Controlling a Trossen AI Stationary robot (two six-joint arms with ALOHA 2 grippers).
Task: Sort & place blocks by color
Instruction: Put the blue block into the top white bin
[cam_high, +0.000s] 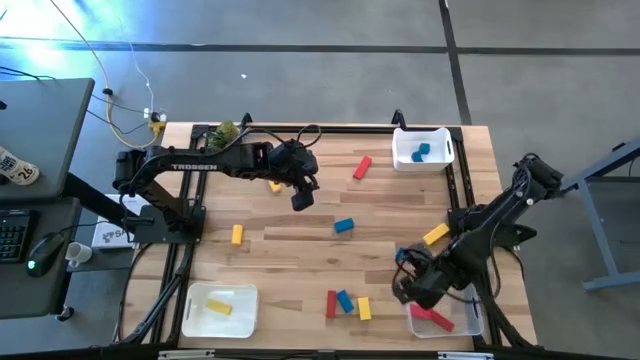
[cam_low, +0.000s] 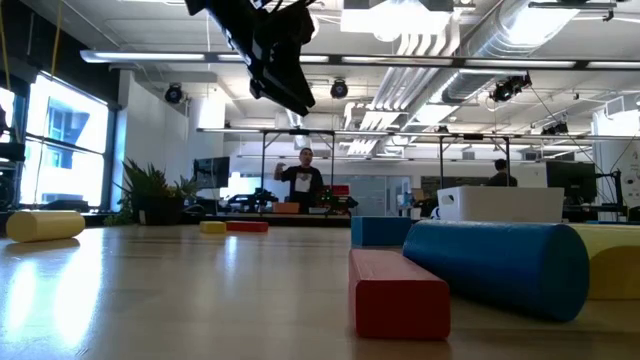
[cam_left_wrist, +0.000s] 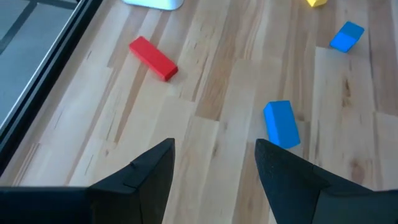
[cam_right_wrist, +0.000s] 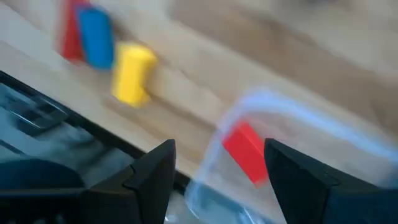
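Note:
Red, yellow and blue blocks lie scattered on the wooden table. In the middle are a red bar (cam_high: 362, 167), a blue one (cam_high: 343, 226) and a yellow one (cam_high: 237, 234). Another yellow one (cam_high: 436, 235) lies at the right. A red, a blue and a yellow block (cam_high: 346, 303) lie side by side near the front edge. My left gripper (cam_high: 303, 195) hangs open above the table's middle, with the blue block (cam_left_wrist: 281, 123) and the red bar (cam_left_wrist: 153, 58) ahead of it. My right gripper (cam_right_wrist: 217, 168) hangs open and empty over the near right bin's left edge. A red block (cam_right_wrist: 245, 149) lies in that bin.
A white bin (cam_high: 422, 148) at the far right holds blue blocks. A bin (cam_high: 220, 305) at the near left holds a yellow block. The clear bin (cam_high: 445, 318) at the near right holds red ones. A small green clump (cam_high: 226, 130) sits at the far left edge.

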